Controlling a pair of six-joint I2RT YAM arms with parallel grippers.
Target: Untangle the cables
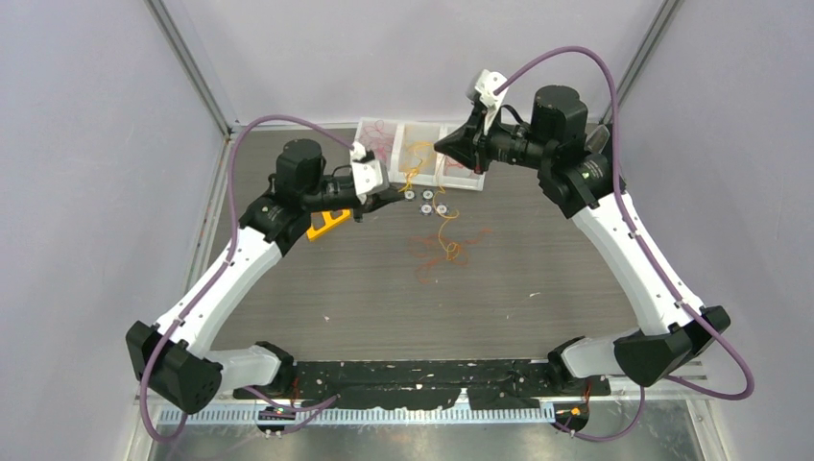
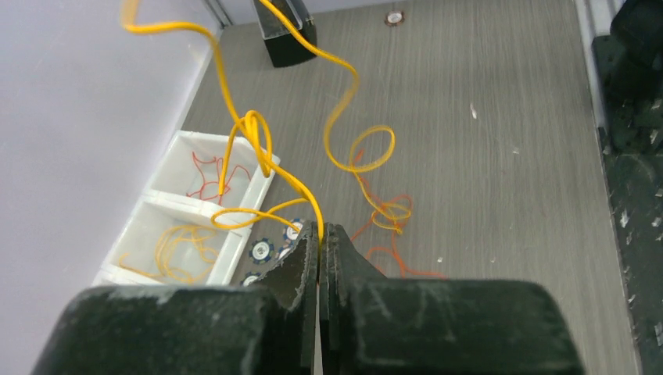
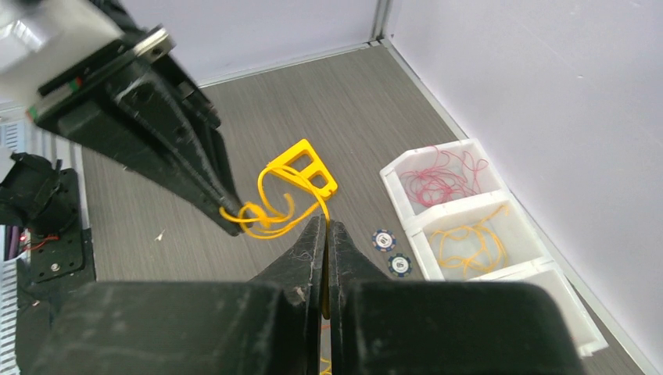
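Both pairs of fingers clenched, jaws pressed flat together with no gap showing. Left gripper pinches the yellow cable at its tips; right gripper pinches the same cable further along. Both are raised above the table and close to each other, just in front of the white tray. Between the two grips the cable loops loosely and carries a small knot, seen from the left wrist. Its free end trails down into the tangle of orange and red cables lying on the table, with a few yellow coils still caught in it. My reading: two grips on one strand let the arms draw it taut, open the knot and lift it out of the heap. Holding it high keeps the slack off the other strands. The tray has side-by-side compartments: red strands in one, yellow strands in the next. So the tray is likely where the freed cable belongs, by colour. The task looks partly done. Small round discs lie just in front of the tray. A yellow triangular frame lies on the table under the left arm, apart from the tangle. The surface is dark grey wood-grain laminate with a few pale specks. Black tape is patched along the near edge. Pale lilac walls enclose three sides, with metal posts in the far corners.
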